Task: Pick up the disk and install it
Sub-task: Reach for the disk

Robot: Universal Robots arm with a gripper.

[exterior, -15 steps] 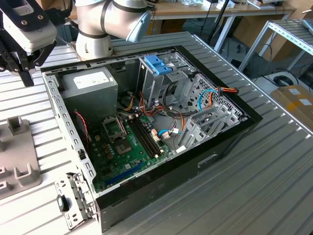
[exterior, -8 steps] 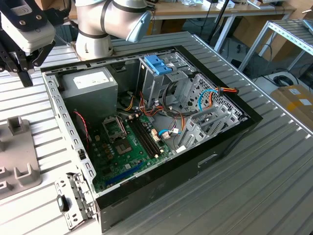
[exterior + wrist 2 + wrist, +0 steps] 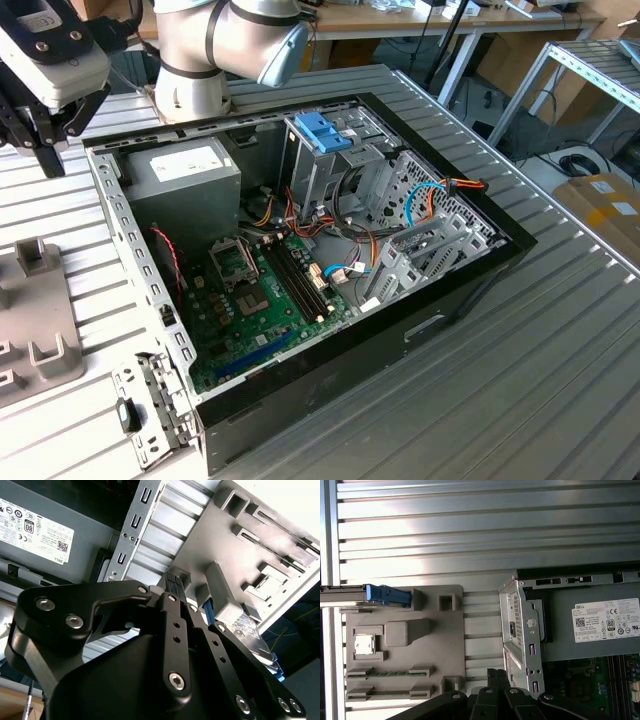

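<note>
The gripper (image 3: pixel 50 160) hangs over the ribbed metal table (image 3: pixel 520 380) at the exterior view's far left, just outside the far-left corner of the open computer case (image 3: pixel 440 300). In both wrist views its fingers (image 3: pixel 170 578) (image 3: pixel 492 676) are pressed together with nothing between them. The disk (image 3: pixel 370 594) stands on edge in a slot at one border of the grey fixture (image 3: pixel 440 645), seen edge-on in the first wrist view as a thin grey strip ending in its blue carrier. It is well apart from the gripper, which touches nothing. The fixture (image 3: pixel 45 330) lies flat on the table left of the case in the exterior view, near it but not touching. Inside the case, the grey power supply (image 3: pixel 185 180) fills the far-left corner, the green motherboard (image 3: pixel 260 300) lies on the floor nearer the camera, and the upright metal drive cage (image 3: pixel 320 175) with a blue handle (image 3: pixel 322 130) on top stands to the right of the supply.
</note>
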